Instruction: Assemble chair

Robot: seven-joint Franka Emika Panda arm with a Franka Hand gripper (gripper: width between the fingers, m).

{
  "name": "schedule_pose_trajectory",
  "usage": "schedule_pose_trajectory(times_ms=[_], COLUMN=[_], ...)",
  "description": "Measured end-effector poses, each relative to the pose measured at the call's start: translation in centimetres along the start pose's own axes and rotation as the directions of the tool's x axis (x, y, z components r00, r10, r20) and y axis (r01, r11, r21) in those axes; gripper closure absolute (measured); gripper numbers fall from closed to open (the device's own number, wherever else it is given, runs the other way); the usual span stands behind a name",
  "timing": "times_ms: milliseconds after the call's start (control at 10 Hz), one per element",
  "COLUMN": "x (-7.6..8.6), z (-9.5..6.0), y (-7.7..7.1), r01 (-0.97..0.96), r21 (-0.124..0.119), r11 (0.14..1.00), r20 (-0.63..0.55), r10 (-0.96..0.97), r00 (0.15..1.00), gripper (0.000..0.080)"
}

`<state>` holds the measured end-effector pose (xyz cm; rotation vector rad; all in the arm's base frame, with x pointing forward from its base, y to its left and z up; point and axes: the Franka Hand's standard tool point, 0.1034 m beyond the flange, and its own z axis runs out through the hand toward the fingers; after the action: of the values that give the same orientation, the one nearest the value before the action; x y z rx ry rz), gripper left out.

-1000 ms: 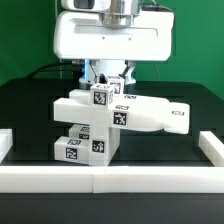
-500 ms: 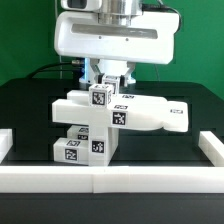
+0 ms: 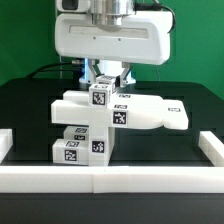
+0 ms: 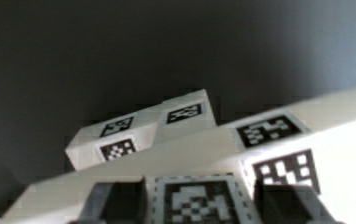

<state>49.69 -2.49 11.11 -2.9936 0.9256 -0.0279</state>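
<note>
We see the tool (image 3: 107, 76) directly above the chair assembly (image 3: 110, 118), its fingers coming down behind the small tagged block (image 3: 101, 96) on top of the stack. The fingers are gripping that block, so the tool is holding.

The chair assembly sits mid-bench on the black bench (image 3: 30, 110), just behind the long white border rail (image 3: 110, 178). In the exterior view it reads as a horizontal slab (image 3: 150, 114) reaching toward the exterior view's right, crossed by an upright tagged column (image 3: 100, 125), with a lower block (image 3: 72, 150) carrying a tag at the base on the exterior view's left. The slab end carries a small tag (image 3: 178, 112).

The wrist view adds what the exterior view hides: close-up white faces of the chair parts (image 4: 246, 150) with several tags, two on the upper block face (image 4: 148, 125) and two more on the broad slanted surface (image 4: 281, 150). The picture is blurred, and fingertip contact is not resolvable there. It shows nothing of the bench layout or rail.
</note>
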Motion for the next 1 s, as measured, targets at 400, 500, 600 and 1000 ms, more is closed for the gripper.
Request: schedule_pose_trajectory(times_ms=[400,500,600,1000], x=[-0.04,-0.04,0.01,0.1], z=[0.05,0.06,0.02,-0.08], y=[-0.08,-0.07,-0.05,-0.17], r01=[-0.191,-0.179,-0.143,0.175], r21=[0.005,0.005,0.004,0.004], r11=[0.981,0.984,0.99,0.984], r20=[0.002,0.002,0.002,0.001], r10=[0.191,0.179,0.143,-0.175], r00=[0.981,0.984,0.99,0.984], gripper=[0.0321,0.0321,0.0208,0.0151])
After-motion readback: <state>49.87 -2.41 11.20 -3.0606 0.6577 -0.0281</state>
